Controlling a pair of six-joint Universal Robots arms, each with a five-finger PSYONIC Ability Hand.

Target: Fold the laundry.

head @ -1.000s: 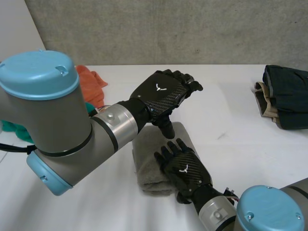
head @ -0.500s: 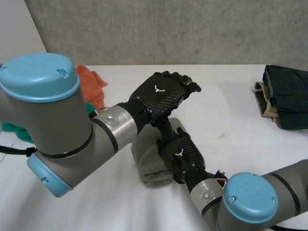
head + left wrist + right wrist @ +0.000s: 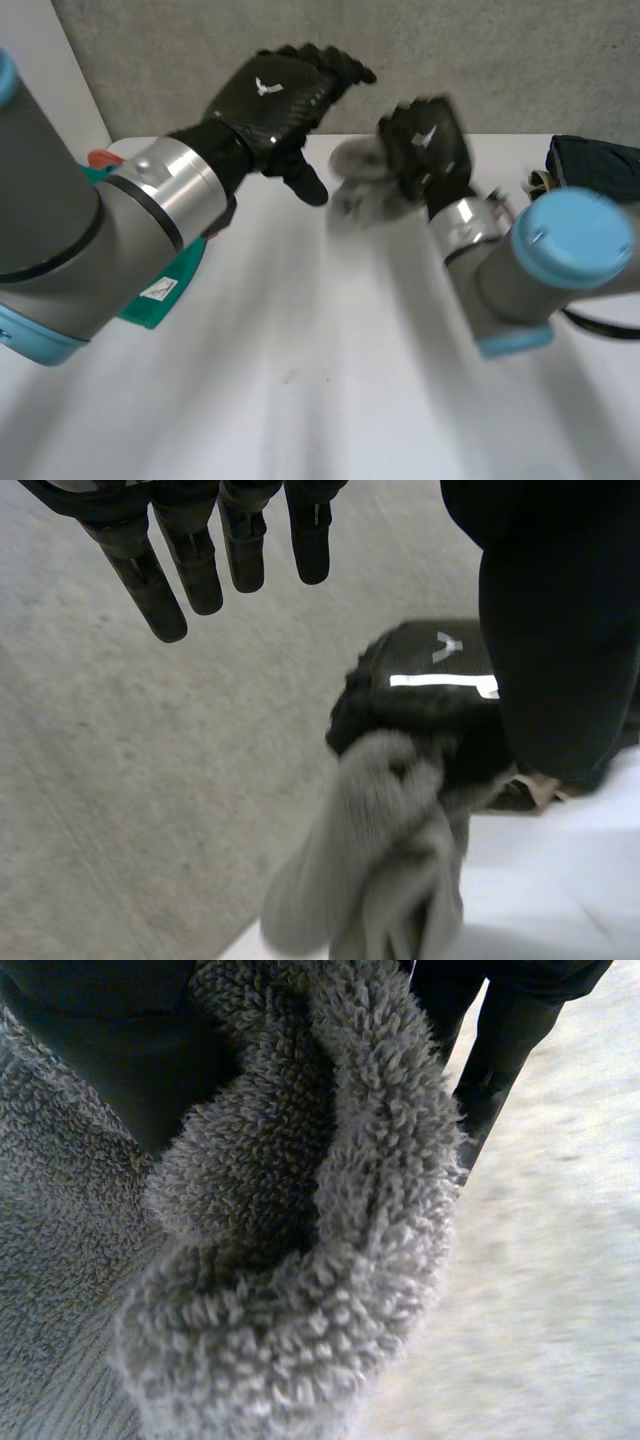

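Status: left hand hovers over surface, fingers straight, empty; right hand grips bunched grey towel in the air, clear of surface. Far right: dark folded stack. Probably a carry: hold grip firm, lower flat, release only once towel rests square.

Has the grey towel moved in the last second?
Yes. The right hand has lifted the grey towel off the middle of the table, toward its far edge, nearer the dark folded clothes.
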